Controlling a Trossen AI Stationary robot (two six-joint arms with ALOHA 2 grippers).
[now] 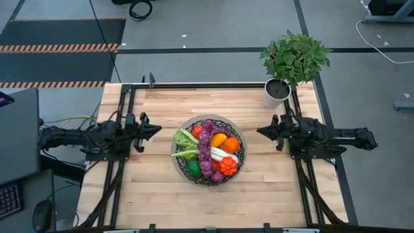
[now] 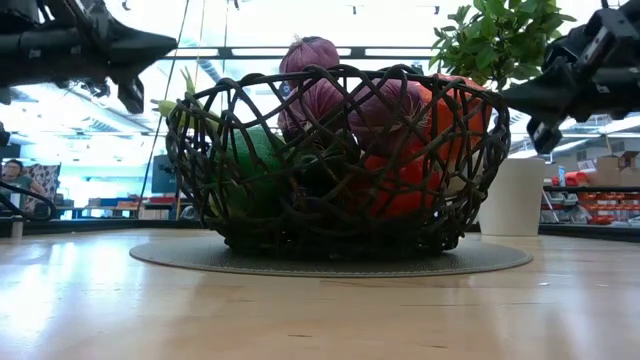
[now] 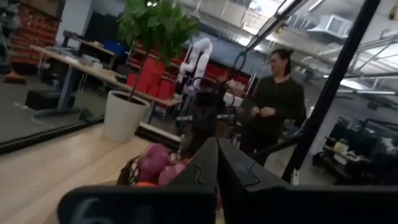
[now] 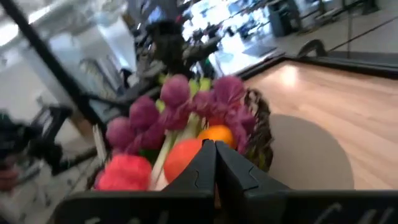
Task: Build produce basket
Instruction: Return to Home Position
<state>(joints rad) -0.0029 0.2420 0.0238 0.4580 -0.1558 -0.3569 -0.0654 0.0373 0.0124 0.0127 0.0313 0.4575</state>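
Observation:
The dark woven wire basket (image 1: 240,157) stands on its pale round base (image 2: 330,262) in the table's middle. In it lie a string of purple onions, a green-white leek (image 1: 194,142), an orange pepper (image 1: 230,144), a red pepper (image 1: 228,166), a lemon (image 1: 218,139) and a green pepper (image 1: 193,168). My left gripper (image 1: 158,129) hovers left of the basket, shut and empty. My right gripper (image 1: 259,131) hovers right of it, shut and empty. The basket shows in the left wrist view (image 3: 132,171) and the right wrist view (image 4: 261,124).
A leafy potted plant in a white pot (image 1: 277,92) stands at the table's far right corner, behind my right arm. Dark metal rails (image 1: 213,85) run along the table's edges. A person (image 3: 273,102) stands in the room beyond the table.

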